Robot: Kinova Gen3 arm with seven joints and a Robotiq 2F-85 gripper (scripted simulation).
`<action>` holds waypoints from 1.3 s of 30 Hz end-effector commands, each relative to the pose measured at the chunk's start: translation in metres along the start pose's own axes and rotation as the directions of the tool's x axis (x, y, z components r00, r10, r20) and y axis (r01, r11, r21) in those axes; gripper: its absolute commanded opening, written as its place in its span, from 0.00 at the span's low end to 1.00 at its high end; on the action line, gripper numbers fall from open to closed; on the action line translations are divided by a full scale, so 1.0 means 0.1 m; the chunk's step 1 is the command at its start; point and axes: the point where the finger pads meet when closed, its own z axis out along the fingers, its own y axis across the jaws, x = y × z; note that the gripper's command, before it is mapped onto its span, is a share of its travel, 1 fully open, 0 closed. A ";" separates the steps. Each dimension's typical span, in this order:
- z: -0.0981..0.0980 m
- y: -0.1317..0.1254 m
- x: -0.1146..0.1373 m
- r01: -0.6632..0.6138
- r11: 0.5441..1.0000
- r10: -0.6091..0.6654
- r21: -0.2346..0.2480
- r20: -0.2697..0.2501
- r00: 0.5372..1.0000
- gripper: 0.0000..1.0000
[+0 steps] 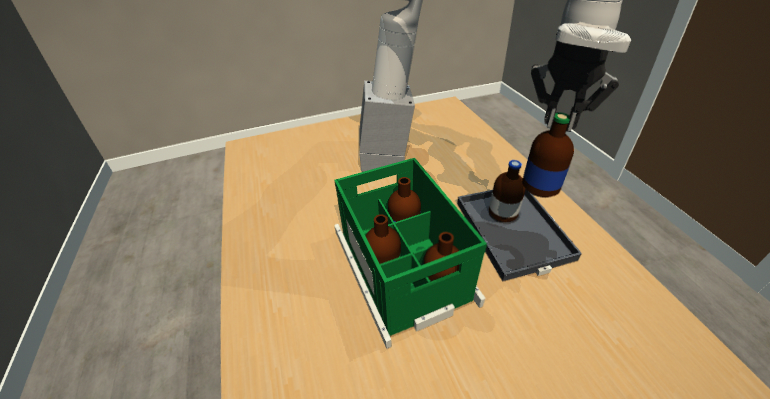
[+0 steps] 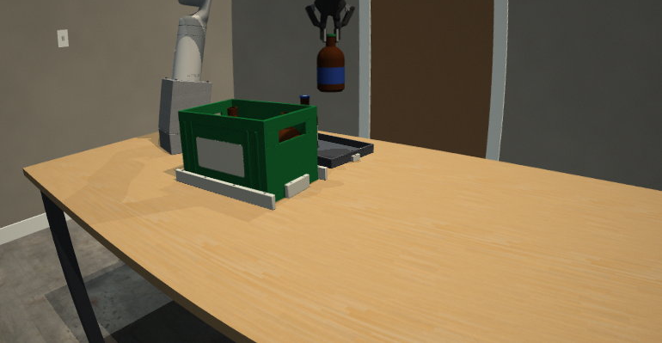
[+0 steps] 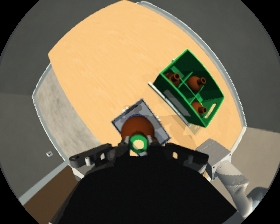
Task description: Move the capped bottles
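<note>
My gripper (image 1: 560, 117) is shut on the green cap of a brown bottle with a blue label (image 1: 548, 157) and holds it upright, high above the dark tray (image 1: 518, 232). The held bottle also shows in the exterior view (image 2: 330, 66), with the gripper (image 2: 329, 36) above it, and in the wrist view (image 3: 136, 137). A smaller brown bottle with a blue cap and white label (image 1: 507, 191) stands upright on the tray's far end. The green crate (image 1: 409, 239) holds three open brown bottles (image 1: 403, 200) (image 1: 382, 238) (image 1: 442, 253); its other compartments are empty.
White stop blocks (image 1: 433, 316) lie along the crate's base and one (image 1: 544, 270) lies at the tray's near edge. The arm's grey base (image 1: 385, 129) stands behind the crate. The table's right edge runs close to the tray.
</note>
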 end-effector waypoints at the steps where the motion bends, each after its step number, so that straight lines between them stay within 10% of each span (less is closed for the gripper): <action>1: 0.00 -0.04 -0.04 0.007 1.000 -0.007 0.002 0.000 1.000 0.00; 39: 0.53 -0.11 -0.12 0.010 1.000 -0.010 0.002 0.000 1.000 0.00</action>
